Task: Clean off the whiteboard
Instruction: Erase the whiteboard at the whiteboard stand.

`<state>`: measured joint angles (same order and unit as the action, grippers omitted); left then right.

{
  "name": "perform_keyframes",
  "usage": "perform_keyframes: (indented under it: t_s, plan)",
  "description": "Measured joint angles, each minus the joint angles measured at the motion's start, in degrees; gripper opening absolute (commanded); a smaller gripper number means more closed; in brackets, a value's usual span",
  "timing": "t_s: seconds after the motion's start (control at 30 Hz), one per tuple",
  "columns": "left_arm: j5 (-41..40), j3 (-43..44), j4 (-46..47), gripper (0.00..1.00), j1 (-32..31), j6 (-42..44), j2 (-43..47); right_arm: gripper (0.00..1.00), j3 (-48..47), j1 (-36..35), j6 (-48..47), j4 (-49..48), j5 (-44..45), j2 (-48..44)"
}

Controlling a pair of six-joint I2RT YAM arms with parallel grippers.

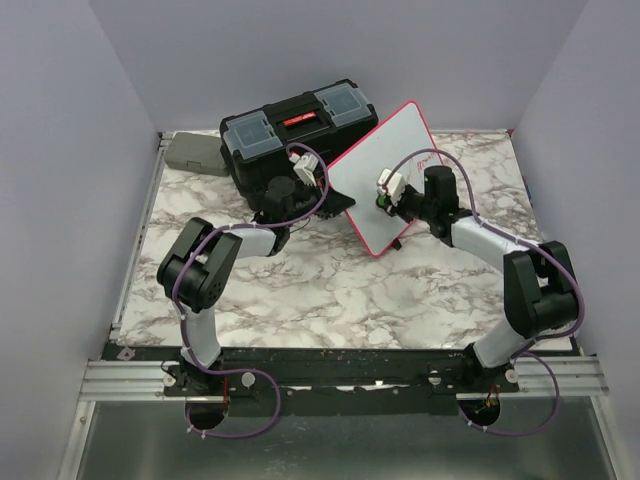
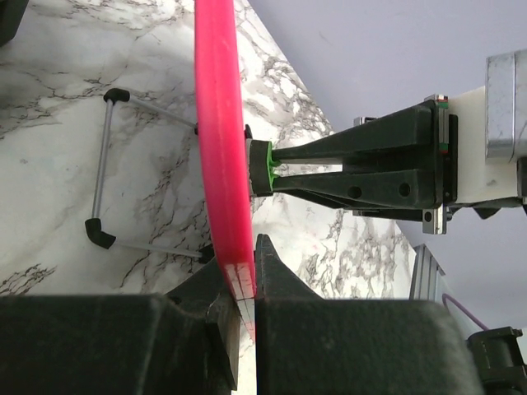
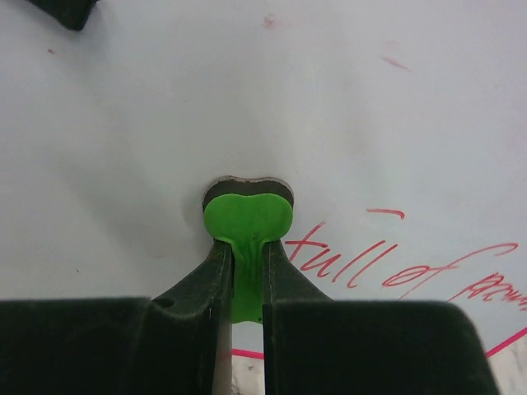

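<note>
While the whiteboard (image 1: pixel 385 170) is standing tilted near the far edge of the worktop (image 1: pixel 300 290), just right of the black toolbox (image 1: pixel 295 125), the left pincer (image 2: pixel 244 280) is pinching its pink frame (image 2: pixel 222 123) and the right pincer (image 3: pixel 245 271) is squeezing a green eraser (image 3: pixel 247 218) against the face, beside red writing (image 3: pixel 362 263). Light, stiff and slick-faced, the board is probably needing bracing by the frame, not the face.

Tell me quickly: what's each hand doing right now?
Left hand: closed on the whiteboard by its pink frame.
Right hand: closed on a green eraser that is pressed against the board.
</note>
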<state>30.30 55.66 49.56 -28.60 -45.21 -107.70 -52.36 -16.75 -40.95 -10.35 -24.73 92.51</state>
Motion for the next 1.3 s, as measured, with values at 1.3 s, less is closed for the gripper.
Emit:
perform_keyframes:
  t_s: [1.3]
  plan:
    - [0.2, -0.3, 0.6, 0.00, -0.1, -0.3, 0.0, 0.01, 8.9, 2.8, 20.5, -16.7, 7.1, -0.7]
